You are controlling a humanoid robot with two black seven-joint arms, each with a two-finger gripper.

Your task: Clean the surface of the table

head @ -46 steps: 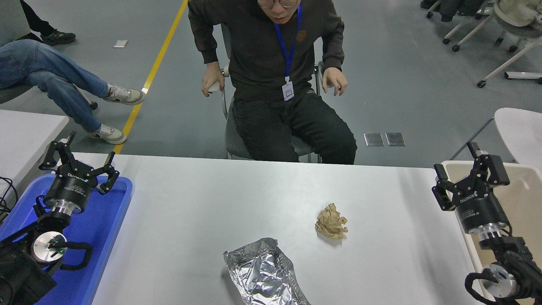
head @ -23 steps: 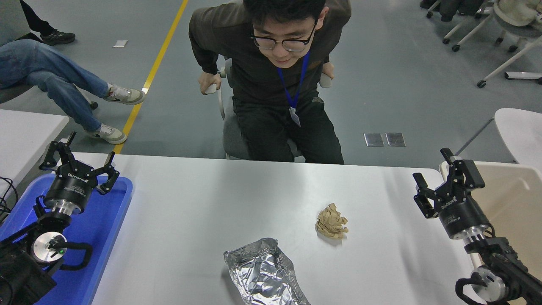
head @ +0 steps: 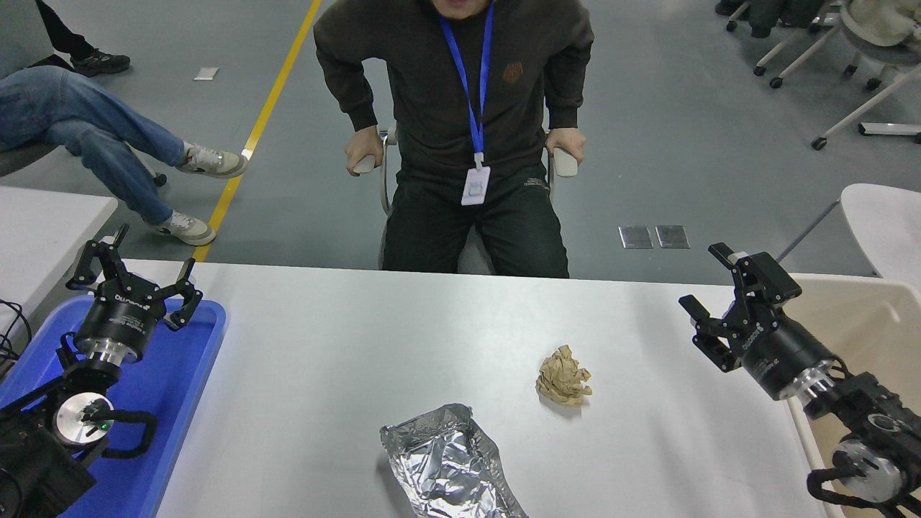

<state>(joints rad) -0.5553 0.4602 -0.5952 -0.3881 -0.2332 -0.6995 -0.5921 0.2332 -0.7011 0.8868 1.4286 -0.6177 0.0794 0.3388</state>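
At frame right, the right gripper (head: pixel 709 302) hangs wide open and empty above the bench (head: pixel 324 345). Crumpled brown paper (head: pixel 563 375) and foil (head: pixel 450 464) lie lower centre; the left gripper (head: pixel 137 277), also open, sits over the blue tray (head: pixel 180 403).

The table surface (head: pixel 324 374) carries two loose items. A crumpled paper wad (head: pixel 563 375) lies right of centre, between the far and near edges. A foil sheet (head: pixel 447 466) lies at the near edge, left of and nearer than the wad, apart from it. A tray (head: pixel 180 403) sits at the left edge; the left gripper (head: pixel 134 277) is located above its far end. A bin (head: pixel 874 324) stands beyond the right edge; the right gripper (head: pixel 716 291) is located over the far right corner, well right of the wad. A person (head: pixel 468 108) sits behind the far edge.
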